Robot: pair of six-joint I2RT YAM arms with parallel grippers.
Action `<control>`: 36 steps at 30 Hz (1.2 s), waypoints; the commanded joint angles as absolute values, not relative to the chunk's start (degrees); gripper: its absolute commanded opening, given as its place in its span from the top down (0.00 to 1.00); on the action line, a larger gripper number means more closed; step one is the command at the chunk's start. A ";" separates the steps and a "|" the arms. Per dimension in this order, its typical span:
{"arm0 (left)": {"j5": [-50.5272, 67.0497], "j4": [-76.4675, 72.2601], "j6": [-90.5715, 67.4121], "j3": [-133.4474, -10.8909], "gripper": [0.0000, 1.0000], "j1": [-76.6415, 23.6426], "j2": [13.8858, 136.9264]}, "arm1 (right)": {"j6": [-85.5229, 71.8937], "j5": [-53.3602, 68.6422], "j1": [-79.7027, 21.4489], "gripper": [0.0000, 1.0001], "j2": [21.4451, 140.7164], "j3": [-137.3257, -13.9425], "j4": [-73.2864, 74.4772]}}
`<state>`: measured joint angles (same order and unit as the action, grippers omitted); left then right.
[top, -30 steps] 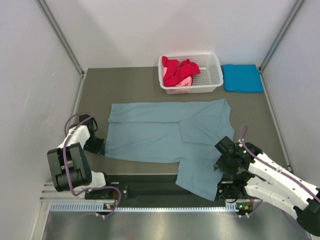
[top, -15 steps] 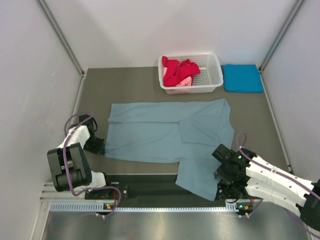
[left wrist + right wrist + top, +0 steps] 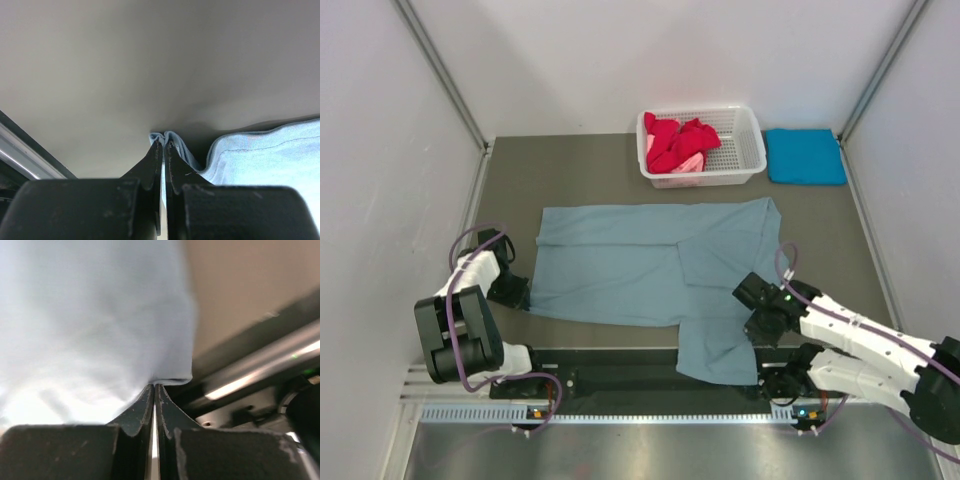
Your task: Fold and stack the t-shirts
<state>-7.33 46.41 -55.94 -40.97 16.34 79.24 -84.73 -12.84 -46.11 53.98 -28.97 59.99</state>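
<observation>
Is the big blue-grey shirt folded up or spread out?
Mostly spread out. The grey-blue t-shirt lies flat and wide across the table, only its right part doubled over, one flap reaching past the near edge.

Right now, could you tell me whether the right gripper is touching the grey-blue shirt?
Touching. The right wrist view shows the right gripper shut on the edge of the grey-blue shirt.

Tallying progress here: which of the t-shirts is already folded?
The turquoise t-shirt, a neat flat rectangle right of the basket. The grey-blue t-shirt lies spread open; the red t-shirt and pink t-shirt sit crumpled inside the basket.
</observation>
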 commanded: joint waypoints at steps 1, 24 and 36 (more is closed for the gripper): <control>-8.00 42.27 -55.11 -41.22 1.00 16.44 78.14 | -78.32 -19.68 -45.36 1.00 52.57 -35.32 61.07; -12.31 50.19 -56.51 -37.19 1.00 16.44 67.94 | -77.60 -25.04 -42.98 1.00 31.73 -48.77 82.61; -10.63 50.80 -57.83 -34.37 1.00 16.44 67.94 | -82.18 -30.67 -42.98 1.00 24.88 -50.27 84.46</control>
<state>-9.52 49.60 -56.95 -35.42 16.32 69.04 -80.71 -25.08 -43.57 26.79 -47.05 76.36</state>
